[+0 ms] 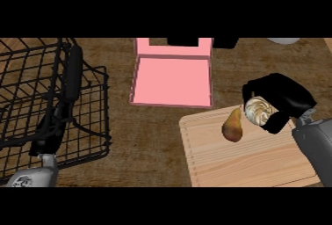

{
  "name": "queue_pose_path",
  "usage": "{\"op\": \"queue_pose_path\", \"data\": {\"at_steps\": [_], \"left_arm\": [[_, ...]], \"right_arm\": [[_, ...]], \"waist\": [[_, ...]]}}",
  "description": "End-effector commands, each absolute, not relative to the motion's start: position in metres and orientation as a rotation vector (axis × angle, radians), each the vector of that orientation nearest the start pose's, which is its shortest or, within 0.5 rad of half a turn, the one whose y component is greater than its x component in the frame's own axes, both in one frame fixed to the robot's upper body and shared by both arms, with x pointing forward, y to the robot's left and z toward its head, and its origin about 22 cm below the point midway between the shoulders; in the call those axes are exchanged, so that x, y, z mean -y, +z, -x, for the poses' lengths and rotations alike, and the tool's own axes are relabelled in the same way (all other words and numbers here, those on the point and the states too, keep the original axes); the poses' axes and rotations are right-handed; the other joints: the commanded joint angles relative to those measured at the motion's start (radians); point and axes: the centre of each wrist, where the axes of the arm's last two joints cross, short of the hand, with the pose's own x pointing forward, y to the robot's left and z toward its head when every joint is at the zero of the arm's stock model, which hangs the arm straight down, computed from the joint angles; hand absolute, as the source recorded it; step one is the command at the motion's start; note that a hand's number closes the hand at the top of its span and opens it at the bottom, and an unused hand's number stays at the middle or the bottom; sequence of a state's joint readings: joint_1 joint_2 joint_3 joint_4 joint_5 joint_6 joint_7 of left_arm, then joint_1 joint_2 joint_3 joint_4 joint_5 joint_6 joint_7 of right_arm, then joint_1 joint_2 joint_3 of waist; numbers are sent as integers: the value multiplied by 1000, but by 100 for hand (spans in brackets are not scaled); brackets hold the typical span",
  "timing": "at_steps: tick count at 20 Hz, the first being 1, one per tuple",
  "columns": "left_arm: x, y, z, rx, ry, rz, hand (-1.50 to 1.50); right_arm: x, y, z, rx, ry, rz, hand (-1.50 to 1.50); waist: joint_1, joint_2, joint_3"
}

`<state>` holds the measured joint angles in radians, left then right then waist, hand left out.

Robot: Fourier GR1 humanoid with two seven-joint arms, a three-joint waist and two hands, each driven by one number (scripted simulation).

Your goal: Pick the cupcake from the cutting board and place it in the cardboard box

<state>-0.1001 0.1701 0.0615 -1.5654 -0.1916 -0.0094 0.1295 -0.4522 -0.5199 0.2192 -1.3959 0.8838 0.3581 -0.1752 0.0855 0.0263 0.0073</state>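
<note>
The right hand (285, 94) is curled round the cupcake (259, 110) over the cutting board (246, 162), with a pear (232, 125) just to its left, so the grasp seems made and the next move is to lift and carry it left and farther out to the pink box (172, 81).

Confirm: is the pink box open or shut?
Open. The box has its lid flipped back at the far edge, and its pink floor shows nothing inside.

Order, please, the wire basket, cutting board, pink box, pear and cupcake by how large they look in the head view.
1. wire basket, cut off at the edge
2. cutting board
3. pink box
4. pear and cupcake: too close to rank; the right hand hides part of the cupcake
</note>
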Motion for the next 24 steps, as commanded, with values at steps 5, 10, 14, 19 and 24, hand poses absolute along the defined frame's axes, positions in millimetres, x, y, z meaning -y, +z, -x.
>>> {"op": "queue_pose_path", "data": {"at_steps": [5,10,14,19,24], "left_arm": [[-251,25,-265,1525,-296,-279,0],[-258,23,-269,1499,-287,-325,0],[-259,27,-267,1498,-270,-323,0],[-273,28,-262,1477,-265,-339,0],[-284,27,-260,1483,-247,-365,0]], "right_arm": [[297,170,-398,1630,1707,809,150],[310,192,-427,1761,1662,733,150],[300,204,-439,2031,1511,387,150],[280,241,-454,2165,1429,51,150],[242,246,-463,2194,1454,-100,150]], "waist": [[48,15,-3],[19,9,-5],[2,-1,-4],[-15,-10,-7],[-36,-14,-7]]}}
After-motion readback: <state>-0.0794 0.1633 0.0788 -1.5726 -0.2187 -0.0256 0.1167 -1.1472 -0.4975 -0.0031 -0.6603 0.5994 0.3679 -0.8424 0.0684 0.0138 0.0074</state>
